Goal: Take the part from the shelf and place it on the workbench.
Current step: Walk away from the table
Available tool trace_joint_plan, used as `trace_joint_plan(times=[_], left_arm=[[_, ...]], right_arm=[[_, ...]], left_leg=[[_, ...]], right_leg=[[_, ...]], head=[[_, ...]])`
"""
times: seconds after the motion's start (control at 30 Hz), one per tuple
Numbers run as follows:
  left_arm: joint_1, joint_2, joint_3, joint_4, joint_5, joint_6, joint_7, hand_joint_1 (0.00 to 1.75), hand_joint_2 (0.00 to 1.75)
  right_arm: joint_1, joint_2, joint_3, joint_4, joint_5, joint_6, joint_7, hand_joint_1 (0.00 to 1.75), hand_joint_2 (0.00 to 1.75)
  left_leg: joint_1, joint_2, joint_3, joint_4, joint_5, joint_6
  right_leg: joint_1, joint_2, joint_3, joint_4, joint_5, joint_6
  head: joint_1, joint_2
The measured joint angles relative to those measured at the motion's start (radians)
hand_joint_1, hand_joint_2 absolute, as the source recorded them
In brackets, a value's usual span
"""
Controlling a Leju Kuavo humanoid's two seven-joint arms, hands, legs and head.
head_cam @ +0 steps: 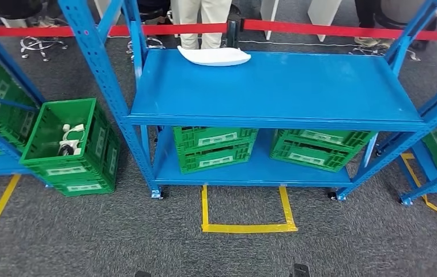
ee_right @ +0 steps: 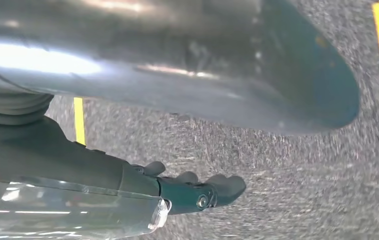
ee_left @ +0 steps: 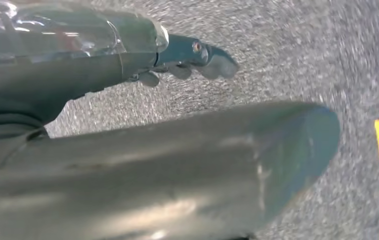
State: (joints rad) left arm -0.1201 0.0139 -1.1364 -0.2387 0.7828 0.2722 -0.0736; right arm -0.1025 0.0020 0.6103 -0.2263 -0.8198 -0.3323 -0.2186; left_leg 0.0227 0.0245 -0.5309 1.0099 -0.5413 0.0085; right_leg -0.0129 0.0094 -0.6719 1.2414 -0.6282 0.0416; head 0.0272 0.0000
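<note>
White curved plastic part [head_cam: 214,56] lies at far edge of blue steel rack's top deck [head_cam: 320,92]. Left hand [ee_left: 187,57] and right hand [ee_right: 197,190] hang over grey floor, fingers loosely extended, holding nothing. Scene fits part awaiting pickup or already set down.

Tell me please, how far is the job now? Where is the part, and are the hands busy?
A white part lies at the far edge of the blue rack's top surface. Both the left hand and the right hand hang over the grey floor, holding nothing. If that surface is the shelf, the pickup remains; if it is the workbench, the part already lies placed. The pictures do not settle which.
</note>
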Motion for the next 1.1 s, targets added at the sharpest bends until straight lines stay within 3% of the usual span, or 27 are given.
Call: trace_joint_plan(times=[0.03, 0.07, 0.13, 0.2, 0.27, 0.3, 0.33, 0.4, 0.43, 0.47, 0.53, 0.57, 0.6, 0.67, 0.7, 0.73, 0.8, 0.83, 0.97, 1.1], left_arm=[[0.0, 0.0, 0.0, 0.0, 0.0, 0.0, 0.0, 0.0, 0.0], [0.0, 0.0, 0.0, 0.0, 0.0, 0.0, 0.0, 0.0, 0.0], [-0.003, -0.001, 0.0, 0.0, 0.0, 0.0, -0.001, 0.0, 0.0], [-0.007, -0.001, 0.0, 0.0, 0.0, 0.0, -0.001, 0.0, 0.0], [-0.008, -0.002, 0.0, 0.0, 0.0, 0.0, -0.002, 0.0, 0.0], [-0.008, -0.002, 0.0, -0.001, -0.001, 0.0, -0.003, 0.0, 0.0], [-0.009, -0.002, 0.0, -0.001, -0.001, 0.0, -0.003, 0.0, 0.0], [-0.01, -0.002, 0.0, -0.002, -0.001, 0.0, -0.004, 0.0, 0.0], [-0.01, -0.002, 0.0, -0.002, -0.001, 0.0, -0.004, 0.0, 0.0], [-0.008, -0.002, 0.0, -0.002, -0.001, 0.0, -0.004, 0.0, 0.0], [-0.004, -0.001, 0.0, -0.002, -0.001, 0.0, -0.004, 0.0, 0.0], [-0.003, 0.0, 0.0, -0.002, -0.001, 0.0, -0.004, 0.0, 0.0], [-0.002, 0.0, 0.0, -0.002, 0.0, 0.0, -0.004, 0.0, 0.0], [-0.002, 0.001, 0.0, -0.002, 0.0, 0.0, -0.004, 0.0, 0.0], [-0.003, 0.002, 0.0, -0.002, 0.0, 0.001, -0.004, 0.0, 0.0], [-0.004, 0.002, 0.0, -0.002, 0.001, 0.004, -0.003, 0.0, 0.0], [-0.004, 0.002, 0.0, -0.002, 0.003, 0.013, 0.008, 0.0, 0.0], [-0.004, 0.002, 0.0, -0.002, 0.005, 0.018, 0.015, 0.0, 0.0], [-0.004, 0.0, 0.0, -0.003, 0.008, 0.024, 0.032, 0.0, 1.75], [-0.004, -0.003, 0.0, -0.003, 0.007, 0.023, 0.064, 0.0, 1.75]], right_arm=[[0.002, 0.0, 0.001, 0.0, 0.0, 0.0, 0.0, 0.0, 0.0], [0.005, 0.0, 0.003, 0.0, 0.0, 0.0, 0.0, 0.0, 0.0], [0.012, -0.001, 0.005, 0.0, 0.0, 0.0, 0.0, 0.0, 0.0], [0.012, -0.002, 0.006, 0.0, 0.0, 0.0, 0.0, 0.0, 0.0], [0.009, -0.002, 0.007, 0.0, 0.0, 0.0, -0.001, 0.0, 0.0], [0.009, -0.002, 0.008, 0.0, 0.0, -0.001, -0.001, 0.0, 0.0], [0.011, -0.002, 0.009, 0.0, 0.0, -0.002, -0.001, 0.0, 0.0], [0.012, -0.003, 0.012, 0.0, -0.001, -0.004, -0.003, 0.0, 0.0], [0.011, -0.004, 0.013, 0.0, -0.001, -0.005, -0.004, 0.0, 0.0], [0.008, -0.004, 0.014, 0.0, -0.001, -0.006, -0.006, 0.0, 0.0], [0.006, -0.002, 0.014, 0.0, 0.0, -0.006, -0.008, 0.0, 0.0], [0.006, -0.002, 0.014, 0.0, 0.0, -0.006, -0.008, 0.0, 0.0], [0.007, -0.002, 0.014, 0.0, -0.001, -0.005, -0.009, 0.0, 0.0], [0.009, -0.001, 0.015, 0.0, -0.005, 0.0, -0.009, 0.0, 0.0], [0.008, -0.001, 0.015, 0.0, -0.007, 0.004, -0.009, 0.0, 0.44], [0.007, 0.0, 0.015, 0.0, -0.009, 0.008, -0.009, 0.0, 0.87], [0.006, 0.0, 0.015, 0.0, -0.014, 0.013, -0.01, 0.0, 1.75], [0.007, 0.0, 0.015, 0.0, -0.016, 0.014, -0.011, 0.0, 1.75], [0.006, 0.001, 0.015, 0.0, -0.018, 0.015, -0.011, 0.0, 1.75], [0.006, 0.0, 0.018, 0.001, -0.016, 0.006, 0.002, 0.0, 1.75]], left_leg=[[-0.001, 0.018, 0.003, 0.0, -0.004, 0.0], [-0.001, 0.032, 0.007, 0.0, -0.008, -0.001], [-0.001, 0.053, 0.019, 0.0, -0.018, -0.007], [-0.005, 0.07, 0.028, 0.0, -0.027, -0.016], [-0.01, 0.087, 0.032, -0.002, -0.032, -0.026], [-0.01, 0.097, 0.035, -0.004, -0.033, -0.031], [-0.009, 0.089, 0.039, -0.005, -0.038, -0.037], [-0.005, 0.029, 0.029, 0.029, -0.066, -0.043], [-0.004, -0.009, 0.003, 0.079, -0.093, -0.045], [-0.004, -0.03, -0.033, 0.146, -0.122, -0.045], [-0.005, -0.034, -0.109, 0.266, -0.154, -0.046], [-0.005, -0.031, -0.13, 0.286, -0.144, -0.045], [-0.005, -0.027, -0.131, 0.264, -0.111, -0.044], [-0.005, -0.026, -0.093, 0.149, -0.024, -0.037], [-0.006, -0.027, -0.069, 0.09, 0.008, -0.033], [-0.007, -0.028, -0.053, 0.051, 0.021, -0.029], [-0.009, -0.03, -0.045, 0.028, 0.018, -0.026], [-0.01, -0.03, -0.045, 0.027, 0.018, -0.025], [-0.015, -0.03, -0.044, 0.027, 0.014, -0.019], [-0.015, -0.029, -0.043, 0.027, 0.012, -0.015]], right_leg=[[-0.002, -0.005, -0.021, 0.037, -0.003, 0.003], [-0.003, -0.008, -0.025, 0.038, 0.012, 0.004], [-0.004, -0.025, 0.023, -0.067, 0.088, 0.0], [0.005, -0.068, 0.079, -0.185, 0.133, -0.012], [0.016, -0.089, 0.094, -0.222, 0.128, -0.025], [0.017, -0.082, 0.094, -0.228, 0.127, -0.031], [0.015, -0.074, 0.095, -0.23, 0.128, -0.037], [0.01, -0.059, 0.101, -0.24, 0.131, -0.049], [0.008, -0.052, 0.104, -0.242, 0.132, -0.054], [0.009, -0.044, 0.105, -0.243, 0.131, -0.058], [0.012, -0.026, 0.109, -0.243, 0.127, -0.063], [0.013, -0.02, 0.112, -0.242, 0.125, -0.063], [0.014, -0.014, 0.117, -0.241, 0.121, -0.063], [0.014, -0.006, 0.128, -0.238, 0.111, -0.057], [0.015, -0.002, 0.131, -0.235, 0.106, -0.052], [0.016, 0.0, 0.131, -0.231, 0.101, -0.048], [0.017, 0.001, 0.129, -0.227, 0.097, -0.045], [0.016, 0.002, 0.13, -0.228, 0.097, -0.046], [0.013, 0.001, 0.135, -0.236, 0.098, -0.045], [0.012, 0.002, 0.138, -0.241, 0.099, -0.042]], head=[[0.002, 0.0], [0.005, 0.0], [0.014, 0.0], [0.02, 0.0], [0.019, 0.0], [0.019, 0.0], [0.017, 0.0], [0.013, 0.0], [0.008, 0.0], [0.001, 0.0], [-0.01, 0.0], [-0.013, 0.0], [-0.017, 0.0], [-0.026, 0.0], [-0.031, 0.0], [-0.034, 0.0], [-0.031, 0.0], [-0.028, 0.0], [-0.024, 0.0], [-0.023, 0.0]])
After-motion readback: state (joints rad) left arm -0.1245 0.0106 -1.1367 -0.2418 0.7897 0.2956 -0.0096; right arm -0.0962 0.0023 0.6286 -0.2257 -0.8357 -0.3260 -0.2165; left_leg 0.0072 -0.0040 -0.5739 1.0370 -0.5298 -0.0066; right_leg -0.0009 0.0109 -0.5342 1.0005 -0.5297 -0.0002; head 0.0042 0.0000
